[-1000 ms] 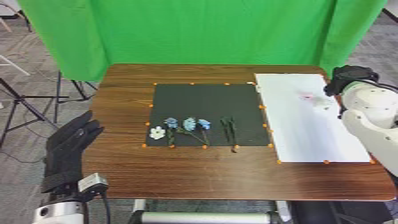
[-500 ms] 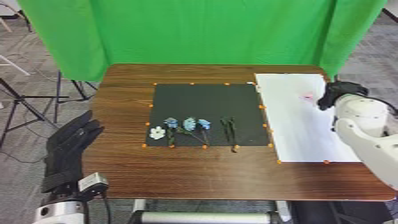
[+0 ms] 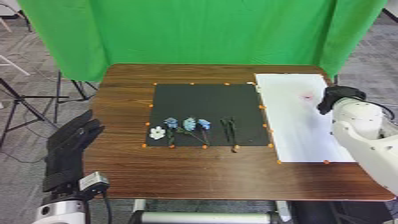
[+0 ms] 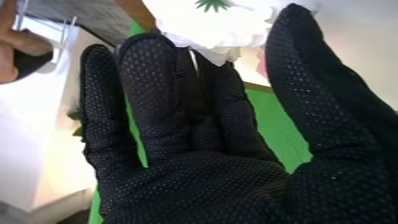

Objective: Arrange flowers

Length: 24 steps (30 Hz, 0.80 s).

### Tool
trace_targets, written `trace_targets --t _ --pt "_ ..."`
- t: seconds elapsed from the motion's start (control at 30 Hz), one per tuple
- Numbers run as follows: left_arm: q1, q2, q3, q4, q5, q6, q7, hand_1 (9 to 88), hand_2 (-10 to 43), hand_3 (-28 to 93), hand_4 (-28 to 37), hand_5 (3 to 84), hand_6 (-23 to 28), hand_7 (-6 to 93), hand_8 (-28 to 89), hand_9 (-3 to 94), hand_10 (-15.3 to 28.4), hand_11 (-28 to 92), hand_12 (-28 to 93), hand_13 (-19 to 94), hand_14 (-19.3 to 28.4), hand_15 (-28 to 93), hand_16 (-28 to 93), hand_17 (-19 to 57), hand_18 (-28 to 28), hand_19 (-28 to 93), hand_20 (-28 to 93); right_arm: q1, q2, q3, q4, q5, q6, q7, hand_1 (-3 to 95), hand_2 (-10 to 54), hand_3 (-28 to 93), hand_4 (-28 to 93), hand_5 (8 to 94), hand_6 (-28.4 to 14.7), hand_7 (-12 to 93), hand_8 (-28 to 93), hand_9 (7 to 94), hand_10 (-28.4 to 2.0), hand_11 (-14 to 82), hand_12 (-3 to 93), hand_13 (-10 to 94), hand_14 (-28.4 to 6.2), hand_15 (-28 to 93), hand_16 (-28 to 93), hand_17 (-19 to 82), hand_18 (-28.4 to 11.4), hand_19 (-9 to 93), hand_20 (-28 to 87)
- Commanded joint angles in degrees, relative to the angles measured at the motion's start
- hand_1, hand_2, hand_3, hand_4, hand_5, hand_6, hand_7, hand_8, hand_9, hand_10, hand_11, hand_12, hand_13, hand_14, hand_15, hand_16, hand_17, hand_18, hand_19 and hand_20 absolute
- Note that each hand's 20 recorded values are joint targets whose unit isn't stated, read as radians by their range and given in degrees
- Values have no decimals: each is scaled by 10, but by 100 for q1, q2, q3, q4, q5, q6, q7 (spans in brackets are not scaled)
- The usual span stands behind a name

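Observation:
My right hand (image 3: 340, 96) is over the right side of the white sheet (image 3: 306, 135) in the head view. A small pink bloom (image 3: 308, 97) lies on that sheet, left of the hand. In the right wrist view my right hand (image 4: 191, 165) is open, with a white flower (image 4: 191, 22) beyond its fingertips; contact cannot be told. A white flower (image 3: 157, 133), blue flowers (image 3: 189, 123) and dark green stems (image 3: 229, 131) lie along the near part of the black mat (image 3: 204, 100). My left hand (image 3: 69, 142) stays at the table's left edge, fingers straight.
The brown table (image 3: 195, 172) carries the mat and the sheet side by side. Small orange markers line their borders. Behind the table hangs a green curtain (image 3: 213, 32). Tripod legs (image 3: 31, 105) stand on the floor to the left.
My right hand has moved left and nearer over the white sheet, and now covers the spot beside the pink bloom where a pale flower showed. The left hand has kept still.

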Motion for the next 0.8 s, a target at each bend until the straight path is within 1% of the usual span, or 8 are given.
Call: trace_targets --t 0.03,0.07,0.13,0.27,0.37,0.47,0.63,0.8 --pt "16 -25 22 9 10 -48 -26 271 48 828 -190 416 114 162 -112 359 204 378 53 249 272 644 -180 -91 210 599 10 -11 150 -449 146 -511 794 32 456 -56 749 -283 668 -3 279 -60 718 -91 212 216 695 -57 728 154 292 -178 846 38" --pt "-10 -41 31 15 25 -50 -49 271 48 828 -190 416 114 162 -112 359 204 378 53 249 273 644 -180 -91 211 599 10 -14 164 -461 160 -512 822 29 478 -56 735 -283 694 7 302 -50 757 -76 191 248 713 -50 722 159 301 -175 851 36" --pt "5 -37 23 13 31 -66 -46 271 48 829 -189 416 114 161 -112 359 204 378 52 249 273 644 -180 -90 210 599 10 -15 213 -531 168 -508 998 72 500 -58 730 -282 726 21 323 -43 793 -65 153 290 734 -42 712 167 313 -171 856 34" --pt "25 -43 0 5 20 -44 -32 270 48 829 -189 416 114 160 -112 358 204 378 52 248 272 644 -179 -90 210 599 10 80 329 -738 152 -570 1288 90 521 -67 731 -282 759 22 315 -28 854 -53 173 351 759 -32 706 175 325 -167 865 30" --pt "22 -47 2 0 28 -52 -58 271 49 829 -190 416 114 161 -112 359 204 379 53 249 272 644 -179 -90 210 599 10 143 395 -849 115 -521 1447 134 537 -76 731 -283 779 13 298 -16 867 -46 212 378 776 -27 707 180 334 -168 872 30" --pt "30 -44 7 -1 6 -40 -37 270 49 831 -189 415 114 161 -112 358 204 379 53 249 272 643 -179 -90 211 599 10 207 400 -895 103 -591 1481 96 544 -81 732 -283 789 11 290 -8 878 -43 227 386 790 -22 707 182 341 -169 875 30" --pt "44 -59 -13 -9 42 -47 -76 270 49 831 -190 416 115 161 -112 359 204 378 53 249 272 644 -179 -90 210 599 10 389 489 -1097 40 -555 1683 129 547 -88 739 -283 804 7 275 7 885 -40 230 387 801 -20 704 188 346 -172 879 30" --pt "67 -46 -32 -21 32 -40 -78 270 49 831 -190 416 115 160 -111 359 205 378 53 249 272 644 -179 -90 210 599 10 487 507 -1106 -147 -621 1881 20 545 -93 747 -283 813 4 264 18 889 -40 226 393 803 -21 703 194 347 -173 879 30"
